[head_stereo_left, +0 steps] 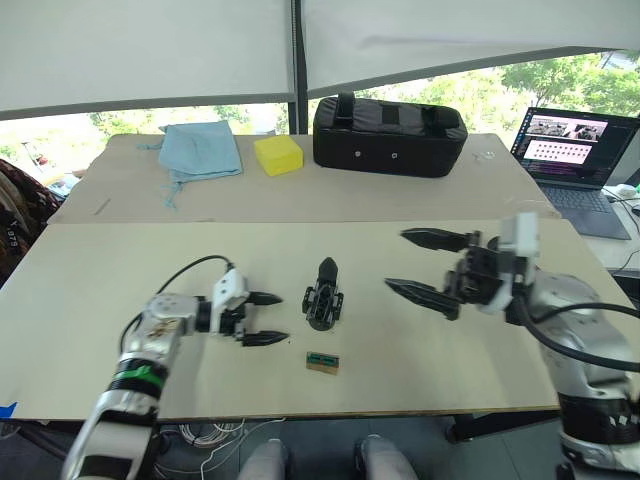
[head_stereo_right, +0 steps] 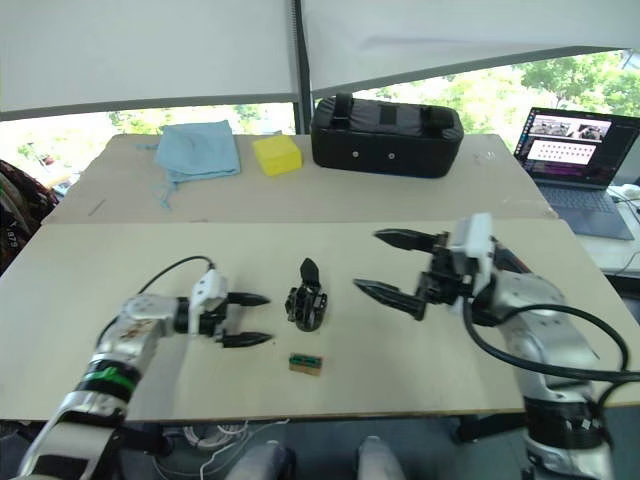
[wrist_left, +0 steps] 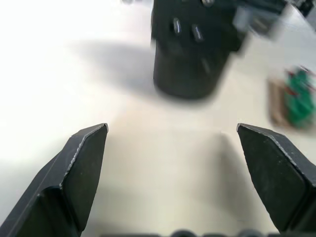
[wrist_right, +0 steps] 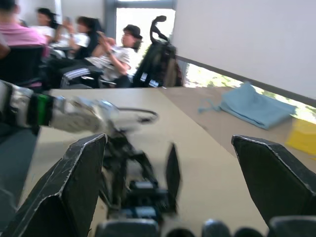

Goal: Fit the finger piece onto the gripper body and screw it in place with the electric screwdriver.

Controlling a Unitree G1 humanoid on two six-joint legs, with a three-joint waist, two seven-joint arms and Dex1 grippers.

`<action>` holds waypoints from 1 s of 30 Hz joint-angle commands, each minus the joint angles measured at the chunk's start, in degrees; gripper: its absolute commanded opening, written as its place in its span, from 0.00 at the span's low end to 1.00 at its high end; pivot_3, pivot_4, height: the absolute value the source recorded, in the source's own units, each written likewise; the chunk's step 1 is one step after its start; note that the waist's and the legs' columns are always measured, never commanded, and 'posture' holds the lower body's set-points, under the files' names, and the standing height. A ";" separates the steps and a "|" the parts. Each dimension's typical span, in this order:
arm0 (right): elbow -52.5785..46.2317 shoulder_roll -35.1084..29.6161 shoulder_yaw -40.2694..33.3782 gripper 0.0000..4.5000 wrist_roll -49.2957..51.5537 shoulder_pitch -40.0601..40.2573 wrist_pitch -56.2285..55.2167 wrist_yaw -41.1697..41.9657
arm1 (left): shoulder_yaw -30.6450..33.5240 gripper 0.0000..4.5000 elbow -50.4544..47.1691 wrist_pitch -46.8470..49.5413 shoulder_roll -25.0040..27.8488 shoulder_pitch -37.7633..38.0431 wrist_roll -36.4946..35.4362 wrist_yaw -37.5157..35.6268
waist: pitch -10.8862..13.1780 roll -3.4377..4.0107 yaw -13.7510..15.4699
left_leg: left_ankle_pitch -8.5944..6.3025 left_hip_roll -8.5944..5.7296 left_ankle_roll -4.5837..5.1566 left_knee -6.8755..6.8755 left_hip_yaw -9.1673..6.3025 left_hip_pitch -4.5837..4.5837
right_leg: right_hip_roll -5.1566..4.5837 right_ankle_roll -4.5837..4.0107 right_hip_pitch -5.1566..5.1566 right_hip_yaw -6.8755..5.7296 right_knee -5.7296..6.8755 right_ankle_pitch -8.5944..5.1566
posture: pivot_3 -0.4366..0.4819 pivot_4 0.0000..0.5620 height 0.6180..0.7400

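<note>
Gripper body [head_stereo_left: 323,298] stands loose on the bench [head_stereo_left: 120,270] between our left gripper [head_stereo_left: 266,318] and right gripper [head_stereo_left: 427,266], jaws open, empty; a careless nudge could topple it.

The gripper body [head_stereo_left: 323,296] sat on the bench [head_stereo_left: 120,260] between the two arms, its black prong pointing away from the robot. The left end effector [head_stereo_left: 265,318] lay low just beside it, fingers apart. The right end effector [head_stereo_left: 425,266] hovered wide open on the other side. A small green-and-brown block [head_stereo_left: 322,362] lay near the body.
</note>
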 commanded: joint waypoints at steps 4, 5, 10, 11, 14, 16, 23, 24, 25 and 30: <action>-2.83 -3.51 -18.54 1.00 -0.21 17.32 -4.10 -2.26 | 8.16 0.99 -15.89 3.02 7.46 10.24 -8.29 -1.80 | 0.10 0.13 1.20 | 0.00 -0.02 -0.01 -0.13 0.04 -0.16 | -0.16 -0.12 -0.10 0.01 -0.14 0.03 | 0.48 0.27 1.00; -2.68 -3.42 -21.04 1.00 -1.22 20.02 -5.80 -2.48 | 9.27 0.99 -17.80 3.16 7.93 11.52 -9.36 -1.53 | 0.12 0.15 1.48 | 0.00 -0.04 0.00 -0.13 0.08 -0.21 | -0.21 -0.11 -0.16 0.03 -0.15 0.03 | 0.48 0.27 1.00; -0.96 -0.43 -32.29 1.00 -2.19 32.79 -10.36 -3.93 | 13.04 0.99 -28.61 10.89 10.25 16.56 -14.97 1.55 | 0.13 0.15 1.80 | 0.00 0.03 -0.01 -0.10 0.27 -0.33 | -0.27 0.28 -0.19 0.04 -0.22 -0.21 | 0.48 0.27 1.00; -0.31 0.48 -34.11 1.00 -2.19 35.07 -11.12 -4.12 | 13.74 0.99 -30.74 12.24 10.33 17.01 -16.39 2.35 | 0.13 0.16 1.74 | -0.01 0.11 -0.01 -0.10 0.28 -0.33 | -0.23 0.31 -0.16 0.03 -0.23 -0.27 | 0.48 0.27 1.00; 3.68 2.96 -37.62 1.00 -2.61 39.01 -13.68 -5.91 | 15.53 0.99 -35.42 15.34 10.38 17.47 -19.81 4.65 | 0.14 0.18 1.75 | -0.01 0.22 -0.02 -0.11 0.33 -0.33 | -0.17 0.28 -0.17 0.05 -0.23 -0.29 | 0.48 0.27 1.00; 5.93 4.12 -38.50 1.00 -2.81 40.77 -14.64 -6.73 | 16.71 0.99 -37.49 17.37 10.62 17.38 -21.72 5.79 | 0.12 0.21 1.55 | -0.01 0.25 -0.02 -0.12 0.38 -0.29 | -0.17 0.16 -0.16 0.08 -0.23 -0.35 | 0.48 0.27 1.00; 11.18 -4.41 -37.14 1.00 -0.75 36.67 -6.60 -9.69 | 18.59 0.99 -42.53 23.70 11.75 15.60 -27.24 8.96 | 0.21 0.32 0.50 | -0.01 0.33 -0.02 -0.34 0.75 0.03 | -0.03 -0.16 -0.07 0.43 -0.21 -0.54 | 0.48 0.27 1.00; 11.92 -5.95 -36.78 1.00 -0.58 35.80 -5.28 -9.58 | 18.62 0.99 -43.05 24.26 11.78 15.32 -27.72 9.42 | 0.24 0.33 0.37 | -0.01 0.30 -0.02 -0.33 0.84 0.08 | -0.05 -0.15 -0.02 0.54 -0.21 -0.53 | 0.48 0.27 1.00; 13.25 -8.28 -35.92 1.00 -1.11 34.46 -3.48 -9.64 | 18.56 0.99 -43.68 24.66 11.73 14.99 -28.13 9.92 | 0.24 0.32 0.38 | -0.01 0.28 -0.02 -0.33 0.93 0.14 | -0.05 -0.12 -0.01 0.64 -0.21 -0.52 | 0.48 0.27 1.00; 34.88 -27.42 -17.93 1.00 -9.69 13.29 8.64 -8.24 | 16.90 0.99 -46.38 27.28 11.24 13.67 -29.67 11.88 | 0.47 0.20 -0.06 | 0.00 0.32 0.00 -0.34 1.40 0.29 | 0.07 -0.08 0.05 0.90 -0.23 -0.45 | 0.48 0.27 1.00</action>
